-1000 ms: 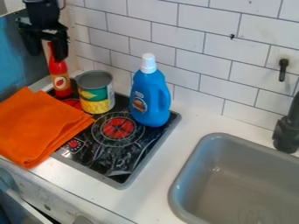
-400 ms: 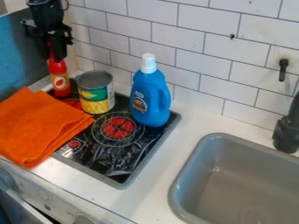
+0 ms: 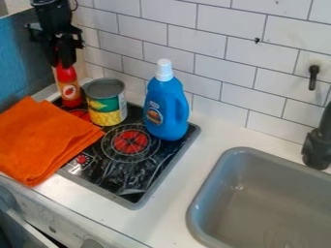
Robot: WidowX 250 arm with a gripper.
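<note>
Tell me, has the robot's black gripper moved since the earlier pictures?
Yes. The gripper, at the top of the red bottle, has shifted slightly rightward in the picture, judged against the tiled wall.

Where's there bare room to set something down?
Bare: the counter between stovetop and sink, and the stovetop's near end beside the orange cloth. Crowded: its far end, with red bottle under the gripper, food can, blue detergent bottle.
</note>
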